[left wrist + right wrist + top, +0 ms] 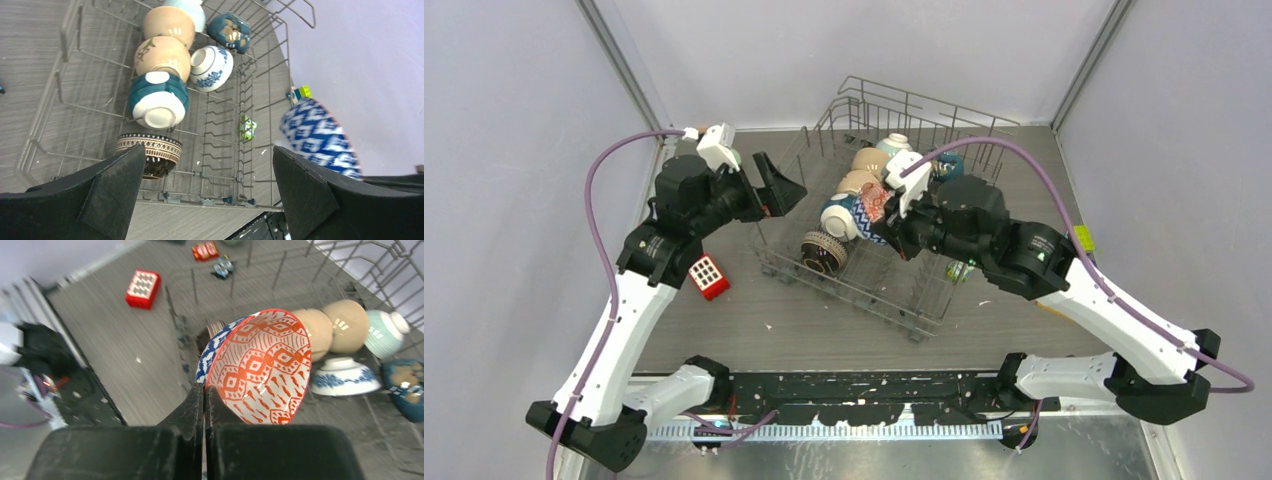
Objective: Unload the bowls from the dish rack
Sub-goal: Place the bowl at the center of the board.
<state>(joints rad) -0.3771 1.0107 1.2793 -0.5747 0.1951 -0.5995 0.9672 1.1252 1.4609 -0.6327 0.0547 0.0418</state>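
Right claw [204,390] pinched shut on rim of blue-patterned bowl [260,365], held over dish rack [864,290] at far edge of table [724,340]. Left claw [209,165] gaping, empty, by rack's left side. I count seven bowls [157,97] in rack, one on table: barely started, I judge.

1. The dish rack [876,298] holds a row of bowls [856,182].
2. The right gripper [891,222] pinches a patterned bowl [871,206] at its centre.
3. The left gripper [780,186] hovers at its 9 o'clock edge.
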